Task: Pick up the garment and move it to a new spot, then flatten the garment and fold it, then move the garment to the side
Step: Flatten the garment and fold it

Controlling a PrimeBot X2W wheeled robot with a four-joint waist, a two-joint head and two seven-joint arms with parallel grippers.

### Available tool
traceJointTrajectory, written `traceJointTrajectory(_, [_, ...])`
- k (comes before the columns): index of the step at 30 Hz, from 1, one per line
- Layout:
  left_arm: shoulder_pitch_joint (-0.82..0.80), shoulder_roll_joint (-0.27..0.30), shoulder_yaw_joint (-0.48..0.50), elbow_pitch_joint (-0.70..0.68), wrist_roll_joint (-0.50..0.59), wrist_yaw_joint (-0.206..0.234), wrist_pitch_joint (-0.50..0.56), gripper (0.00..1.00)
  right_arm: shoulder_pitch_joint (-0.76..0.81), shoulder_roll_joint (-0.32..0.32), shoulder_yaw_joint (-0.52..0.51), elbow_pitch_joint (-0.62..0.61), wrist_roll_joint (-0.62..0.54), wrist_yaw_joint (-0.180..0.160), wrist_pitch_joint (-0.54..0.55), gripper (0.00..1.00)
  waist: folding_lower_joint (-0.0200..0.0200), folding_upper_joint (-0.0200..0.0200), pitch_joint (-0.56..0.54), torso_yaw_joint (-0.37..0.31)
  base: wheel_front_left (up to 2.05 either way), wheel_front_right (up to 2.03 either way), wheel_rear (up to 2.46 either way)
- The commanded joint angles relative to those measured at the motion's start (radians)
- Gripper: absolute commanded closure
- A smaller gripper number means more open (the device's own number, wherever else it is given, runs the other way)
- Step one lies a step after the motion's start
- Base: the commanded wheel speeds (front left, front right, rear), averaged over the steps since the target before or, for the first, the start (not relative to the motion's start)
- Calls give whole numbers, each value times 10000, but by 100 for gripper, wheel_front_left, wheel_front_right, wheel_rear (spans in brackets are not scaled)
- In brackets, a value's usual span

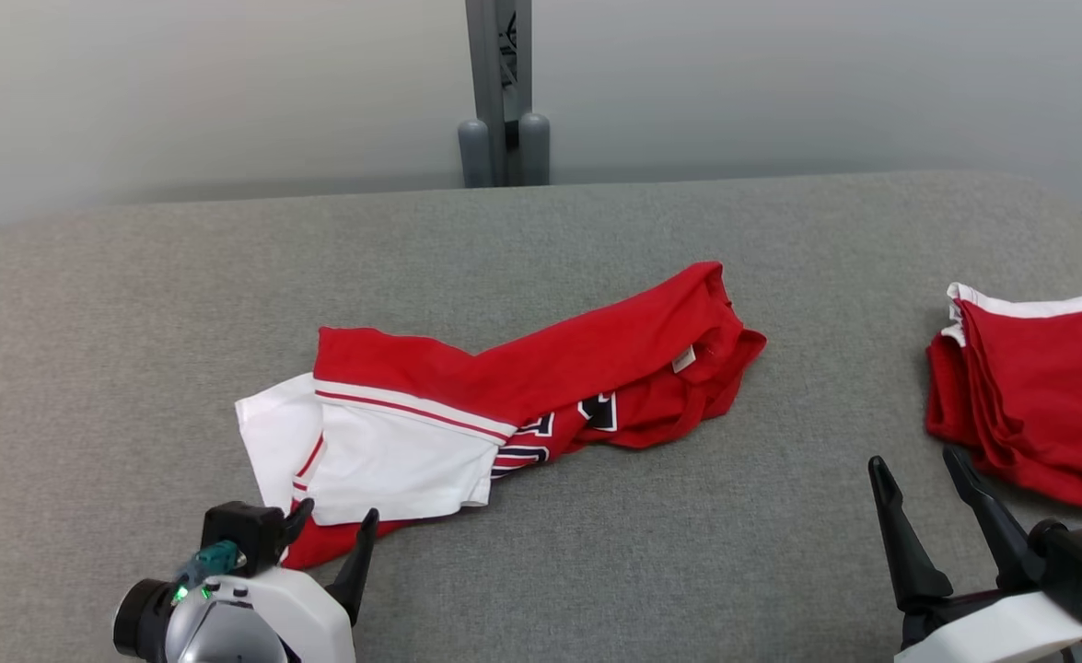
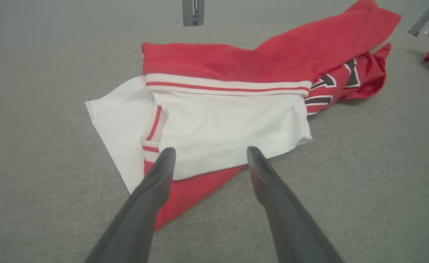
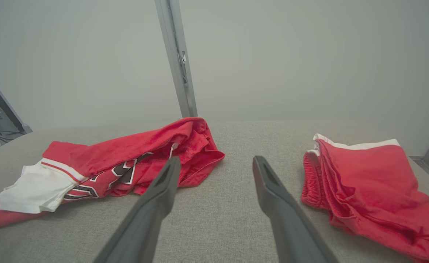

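We observe both claws wide open, empty. The garment [image 1: 522, 378] lies directly ahead of left gripper [image 1: 338, 523]; folded red cloth [image 1: 1029, 396] ahead-right of right gripper [image 1: 916, 465].

The right gripper [image 3: 216, 160] is hanging open over the table [image 3: 218, 226]. The crumpled garment [image 3: 101, 153] is lying on its left, a red cloth [image 3: 367, 179] on its right.

The garment [image 1: 504, 396] lies across the middle of the desk [image 1: 596, 571], its near left end between the fingers of the left gripper [image 1: 338, 511]. A second garment [image 1: 1038, 405] lies well apart at the desk's right edge, the right gripper [image 1: 913, 458] near its front left. A post [image 1: 501, 92] stands behind the desk's far edge.
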Motion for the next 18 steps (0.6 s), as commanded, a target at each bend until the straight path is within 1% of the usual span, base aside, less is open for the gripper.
traceJointTrajectory(1, [-178, 71, 43, 45, -89, -64, -6, 0, -153, -28, -10, -25, 3, 8, -58, 0, 0, 0, 141, -115, 0, 0, 0])
traceJointTrajectory(6, [-556, 206, 182, 582, -171, 2, -95, 0, -327, -28, 21, 68, -5, 9, -107, 0, 0, 0, 375, -323, 0, 0, 0])
traceJointTrajectory(14, [-974, 313, 365, 1468, -294, 132, -239, 0, -438, -28, 103, 232, 82, 8, -181, 0, 0, 0, 514, -468, 0, 0, 0])
traceJointTrajectory(18, [-1088, 323, 338, 1697, -406, 68, -326, 0, -457, -28, 119, 271, 70, 9, -176, 0, 0, 0, 514, -474, 0, 0, 0])
